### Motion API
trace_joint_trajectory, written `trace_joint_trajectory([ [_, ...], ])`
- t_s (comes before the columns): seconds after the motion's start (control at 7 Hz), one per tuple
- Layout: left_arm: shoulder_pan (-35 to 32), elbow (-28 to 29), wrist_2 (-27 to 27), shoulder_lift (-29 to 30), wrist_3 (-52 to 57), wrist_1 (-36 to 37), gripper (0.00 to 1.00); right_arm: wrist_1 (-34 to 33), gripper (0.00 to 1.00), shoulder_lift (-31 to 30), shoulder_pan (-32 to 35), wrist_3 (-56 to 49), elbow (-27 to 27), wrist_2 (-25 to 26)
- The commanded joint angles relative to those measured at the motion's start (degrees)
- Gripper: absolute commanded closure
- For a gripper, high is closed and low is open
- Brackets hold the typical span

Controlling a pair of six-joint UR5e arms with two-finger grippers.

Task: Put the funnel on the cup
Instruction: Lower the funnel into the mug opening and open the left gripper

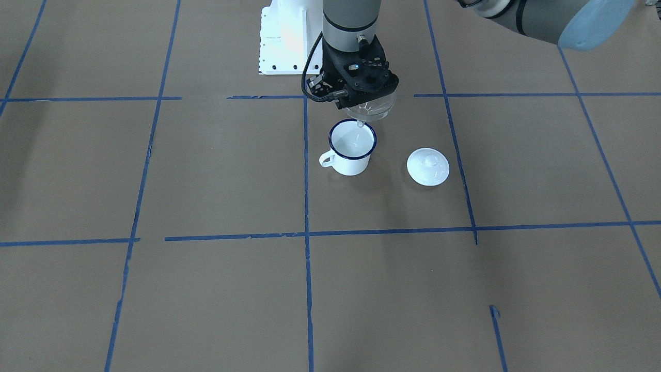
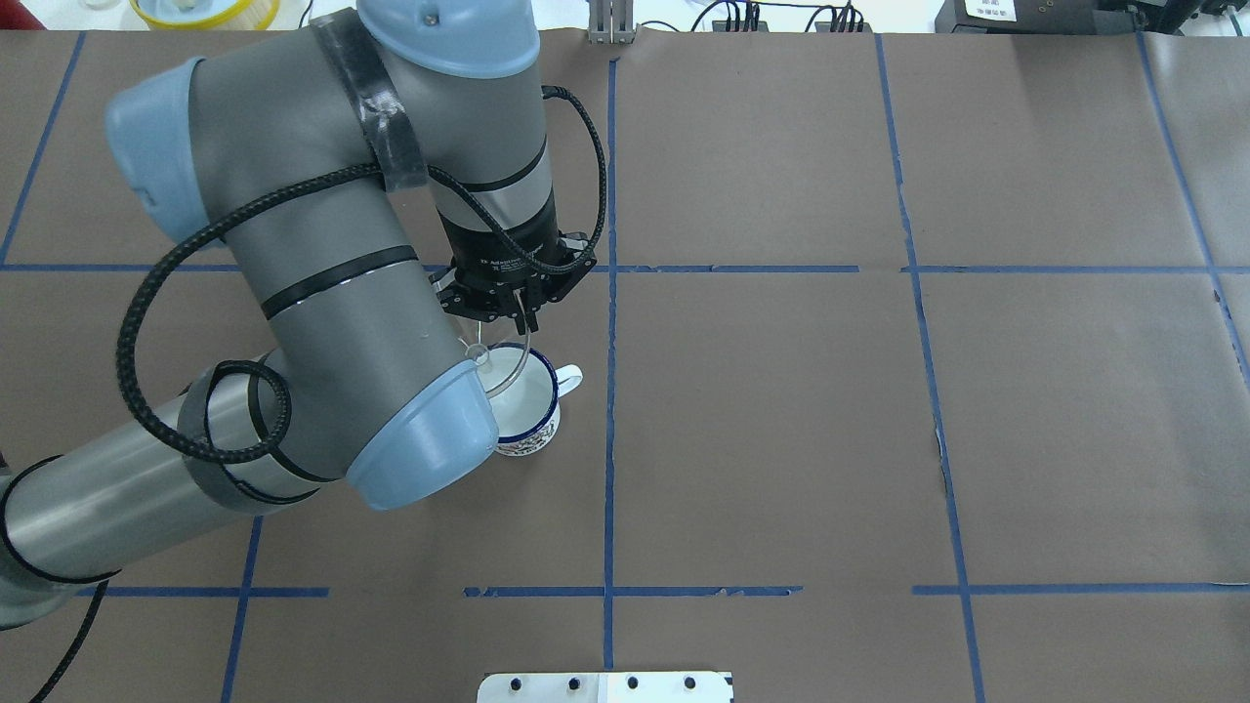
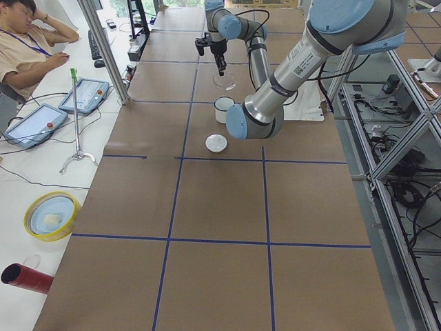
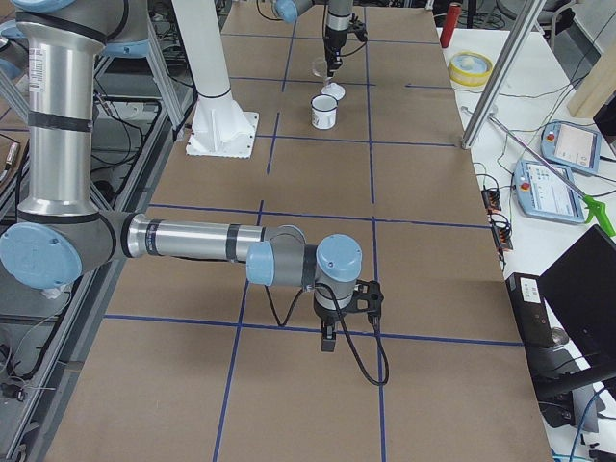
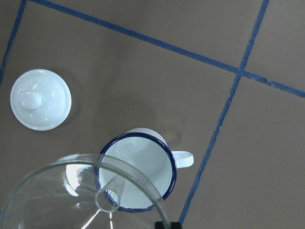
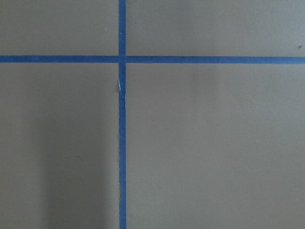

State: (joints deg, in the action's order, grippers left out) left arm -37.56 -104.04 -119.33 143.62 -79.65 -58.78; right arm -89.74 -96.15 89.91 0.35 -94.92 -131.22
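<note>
Left end effector (image 1: pixel 367 101) grasps the funnel (image 1: pixel 370 109) above the cup (image 1: pixel 351 150), spout over its rim; lid (image 1: pixel 427 166) beside the cup; right end effector (image 4: pixel 328 339) well away from the cup, empty, cannot tell whether open or closed

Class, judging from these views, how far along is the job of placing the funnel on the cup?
Done: the left gripper holds the funnel off the table. In hand: the funnel hangs above the cup, spout over its rim, not centred and not seated. Left: centre it, lower it until the bowl rests on the rim, then release. The lid lies beside the cup, apart from it.
</note>
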Motion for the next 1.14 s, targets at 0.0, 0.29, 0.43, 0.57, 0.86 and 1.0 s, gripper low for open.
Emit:
trace_joint_trajectory([
  [0.0,0.55,1.64,-0.03,-0.09,0.38,-1.58,1.00,0.00,0.00,0.00,0.00,0.00,0.00,0.00],
  [0.29,3.18,7.86,0.15,-1.76,0.38,-9.99,1.00,0.00,0.00,0.00,0.00,0.00,0.00,0.00],
  [0.43,3.28,7.89,0.23,-3.16,0.55,-11.08,1.00,0.00,0.00,0.00,0.00,0.00,0.00,0.00],
  [0.57,3.36,7.89,0.32,-3.70,0.64,-11.09,1.00,0.00,0.00,0.00,0.00,0.00,0.00,0.00],
  [0.86,3.45,8.67,0.41,-4.57,0.99,-14.23,1.00,0.00,0.00,0.00,0.00,0.00,0.00,0.00],
  [1.0,3.63,11.12,0.41,-4.23,0.99,-16.69,1.00,0.00,0.00,0.00,0.00,0.00,0.00,0.00],
])
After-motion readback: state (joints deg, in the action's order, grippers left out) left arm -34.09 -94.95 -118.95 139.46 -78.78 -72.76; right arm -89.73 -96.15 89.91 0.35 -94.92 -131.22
